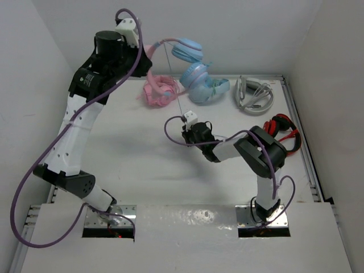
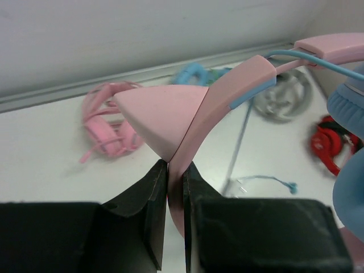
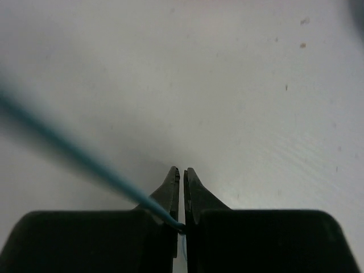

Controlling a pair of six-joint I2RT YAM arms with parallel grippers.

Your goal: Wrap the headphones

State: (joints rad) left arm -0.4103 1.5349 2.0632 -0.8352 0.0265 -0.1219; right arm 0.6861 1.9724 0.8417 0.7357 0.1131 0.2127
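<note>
The headphones (image 1: 185, 50) have a pink cat-eared headband (image 2: 227, 91) and light blue ear cups (image 2: 347, 108). They hang in the air at the back of the table. My left gripper (image 2: 175, 165) is shut on the headband just below a cat ear (image 2: 162, 116); from above this gripper (image 1: 148, 50) is high at the back left. The thin light blue cable (image 1: 173, 79) runs down from the headband to my right gripper (image 1: 187, 128), low over the middle of the table. In the right wrist view that gripper (image 3: 182, 170) is shut, with the cable (image 3: 74, 151) pinched between its jaws.
All-pink headphones (image 1: 159, 91) and all-light-blue headphones (image 1: 207, 88) lie at the back of the table. Grey headphones (image 1: 254, 95) lie to their right. Red headphones (image 1: 284, 133) lie by the right rail. Walls close the table in at the back and sides.
</note>
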